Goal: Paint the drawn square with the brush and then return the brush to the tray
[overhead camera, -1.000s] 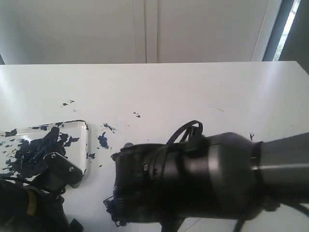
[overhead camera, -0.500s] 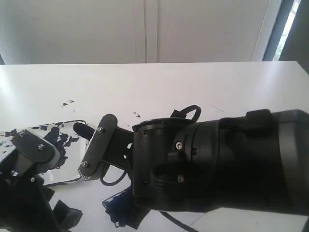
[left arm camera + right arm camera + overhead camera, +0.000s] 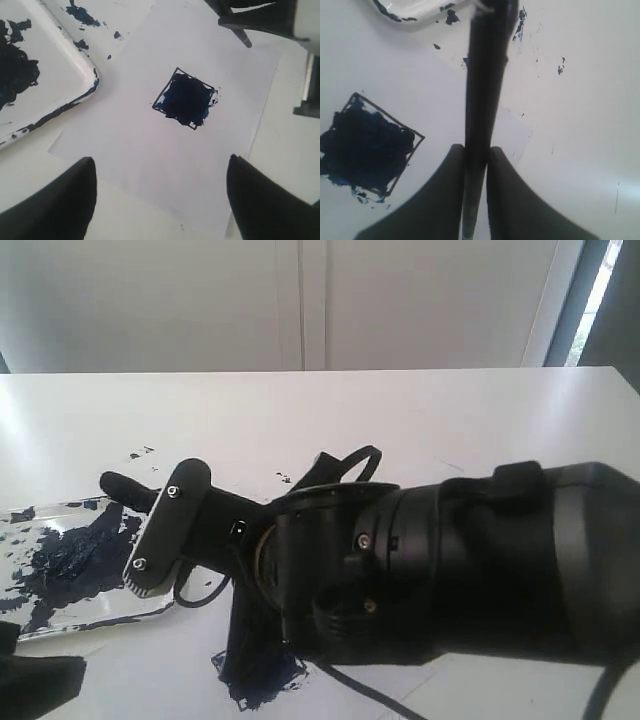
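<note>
Right gripper [image 3: 476, 150] clenched on the long thin black-handled paintbrush [image 3: 485, 75], handle pinched between both fingers. Brush hangs above the white desk [image 3: 400, 420], between the small tilted black-outlined square [image 3: 367, 147] and the shallow glossy clear-white tray [image 3: 415, 12]. Its far end reaches the tray's rounded corner in the right wrist view; can't tell if it touches. Square sits on a flat white paper sheet [image 3: 125, 150] by the desk's near edge. It is mostly filled with dark blue-black paint, with thin white gaps inside two sides and some paint over the outline. Tray lies toward the desk's near-left corner, its rounded corner just beside the sheet's edge, smeared with a big dark paint blob, rim streaked too. Left gripper [image 3: 160, 200] released, jaws wide apart, nothing between them, hovering over the sheet's edge. Small dark paint splatters [image 3: 560, 67] on the desk around the tray.
</note>
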